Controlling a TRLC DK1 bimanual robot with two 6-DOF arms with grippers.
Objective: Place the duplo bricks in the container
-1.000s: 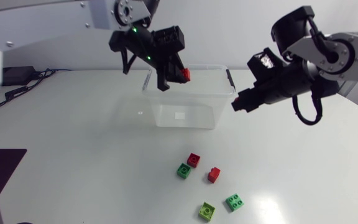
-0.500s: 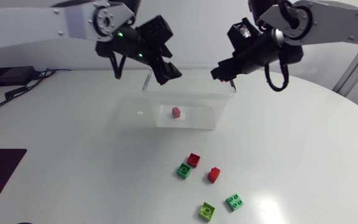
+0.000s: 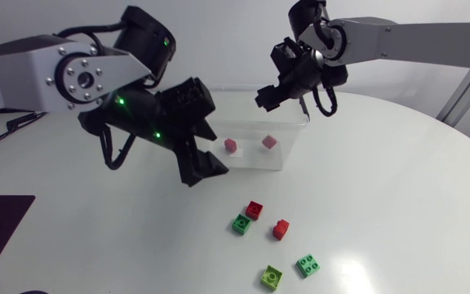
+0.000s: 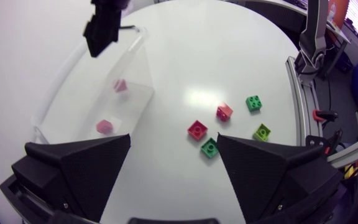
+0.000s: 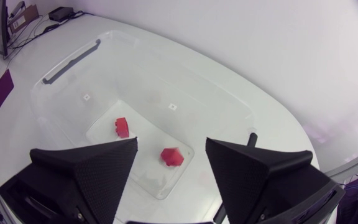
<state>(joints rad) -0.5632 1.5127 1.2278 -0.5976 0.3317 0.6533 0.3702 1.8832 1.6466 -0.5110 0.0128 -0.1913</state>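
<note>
The left pincer (image 4: 173, 146) and right pincer (image 5: 171, 149) gaped wide, empty; two red duplo bricks (image 5: 122, 127) lay inside the clear container (image 5: 73, 59).

Left arm (image 3: 72, 77): silver-grey links bearing a screw-ringed disc; green lights are glowing.
Right arm (image 3: 414, 37): silver-grey link is ending in black joints.
Cables (image 3: 104, 147): black loops are hanging at both wrists.

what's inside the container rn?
Two red bricks lie on the floor of the container, apart from each other. In the head view the left arm covers its left end; in the right wrist view the right gripper hides the near corners.
</note>
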